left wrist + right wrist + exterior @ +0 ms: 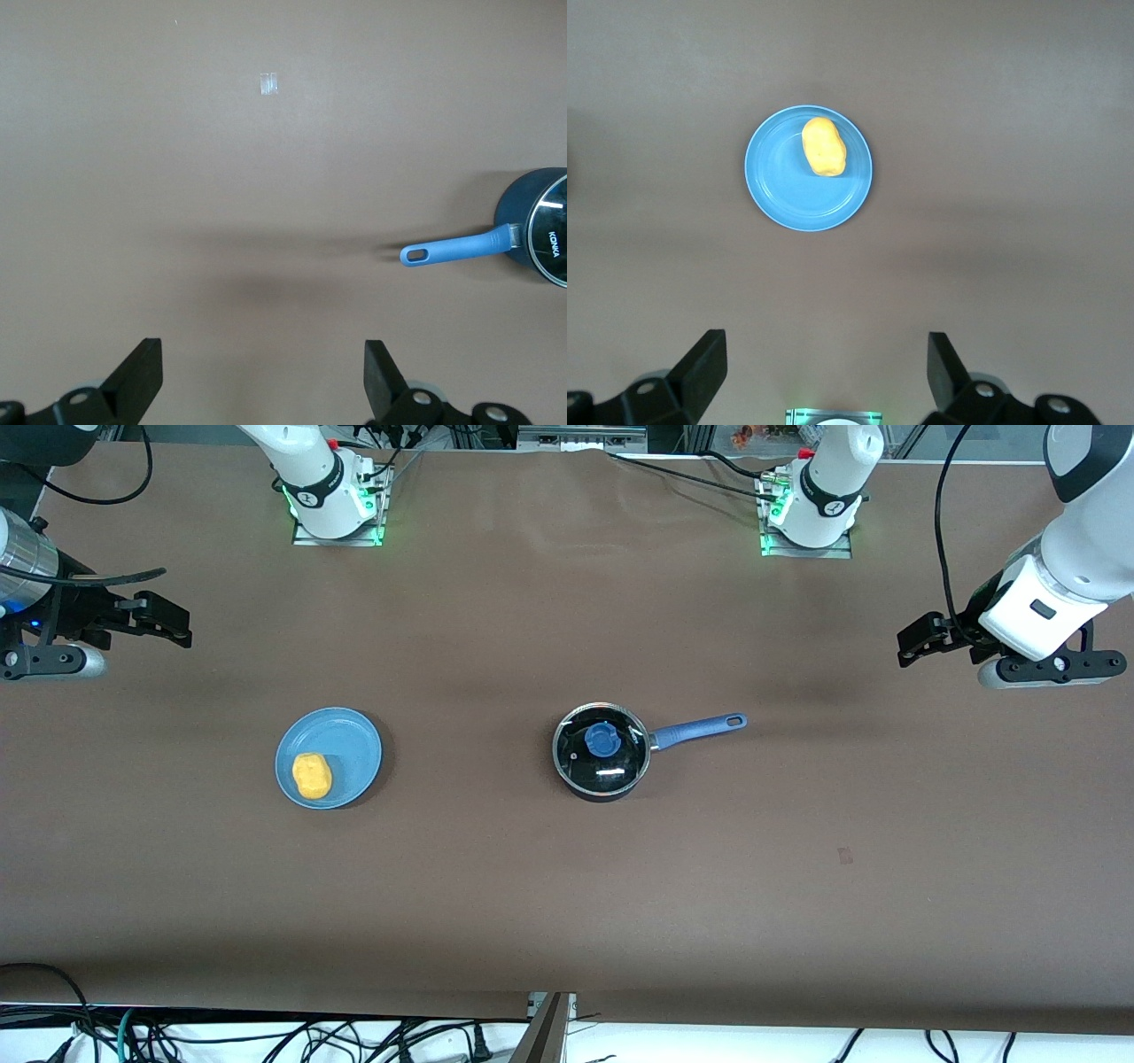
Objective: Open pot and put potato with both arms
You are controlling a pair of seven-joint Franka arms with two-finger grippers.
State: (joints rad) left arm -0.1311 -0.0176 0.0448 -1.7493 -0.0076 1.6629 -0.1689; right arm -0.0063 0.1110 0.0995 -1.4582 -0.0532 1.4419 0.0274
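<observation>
At the right arm's end of the bench (567,921), the right gripper (164,620) is held in the air over bare brown surface, and its jaws are seen spread wide apart with nothing between them; in the right wrist view the two black fingertips (709,363) are shown well separated, with the plate lying between and above them in that picture. A flat blue plate (354,748) is set on the bench toward the right arm's end, and the potato (312,776) is laid on it, resting on the part of the plate nearer to the front camera; it is shown as a small yellow-orange lumpy oval. Near the middle of the bench the pot (580,784), a small black saucepan, is placed upright, well apart from the plate. The glass lid (620,757) is seated on the pot's rim, and its blue knob (602,740) is seen at the centre. The long blue handle (700,730) is pointed toward the left arm's end of the bench and slightly away from the front camera. At that end the left gripper (917,642) is held in the air over bare bench, well apart from the handle; its jaws are likewise spread apart and empty, as is shown by the separated fingertips (381,367) in the left wrist view.
</observation>
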